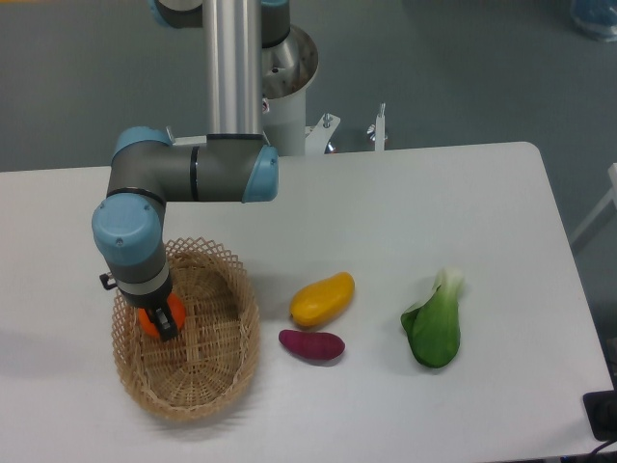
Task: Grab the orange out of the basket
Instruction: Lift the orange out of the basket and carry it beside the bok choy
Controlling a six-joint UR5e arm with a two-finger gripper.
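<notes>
The orange (176, 312) is a small bright-orange fruit at the left inner side of the tan wicker basket (217, 371), mostly covered by the arm's wrist. My gripper (162, 323) points straight down into the basket, and its dark fingers sit on either side of the orange, shut on it. The orange looks close to the basket floor; I cannot tell whether it still touches it. One dark finger shows in front of the fruit, the other is hidden.
On the white table right of the basket lie a yellow-orange mango-shaped fruit (323, 298), a purple sweet potato (311, 344) and a green bok choy (434, 323). The arm's base column (236, 68) stands at the table's back edge.
</notes>
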